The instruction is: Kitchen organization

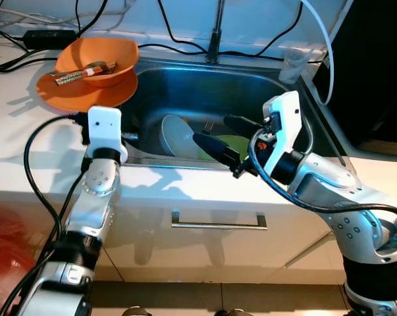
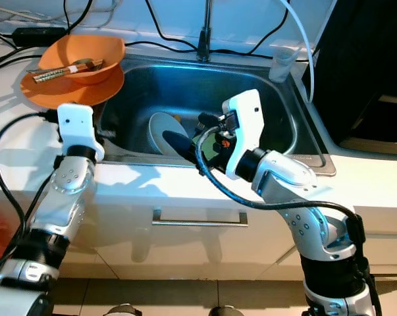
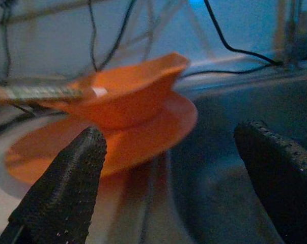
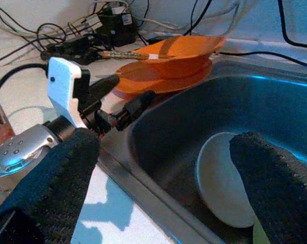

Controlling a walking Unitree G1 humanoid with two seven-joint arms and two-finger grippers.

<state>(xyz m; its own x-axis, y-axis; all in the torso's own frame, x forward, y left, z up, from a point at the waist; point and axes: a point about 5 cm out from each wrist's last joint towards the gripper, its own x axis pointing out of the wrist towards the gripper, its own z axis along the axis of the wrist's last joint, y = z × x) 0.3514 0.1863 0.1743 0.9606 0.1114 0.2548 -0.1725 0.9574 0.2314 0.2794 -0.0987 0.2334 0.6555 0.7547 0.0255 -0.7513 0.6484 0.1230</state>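
Reaching into sink (image 1: 277, 99) with right pincer (image 1: 226, 135) spread, empty; best lowered squarely astride white plate (image 1: 177, 135) rim. Left pincer (image 4: 123, 96) likewise spread.

1. Both arms – silver metal segments, round screw holes on the joints, black bands between the links.
2. White boxy wrist housing on each arm.
3. Black cables loop along both arms.
4. Left pincer (image 4: 125, 99), right pincer (image 1: 219, 138) – two long black textured fingers each.
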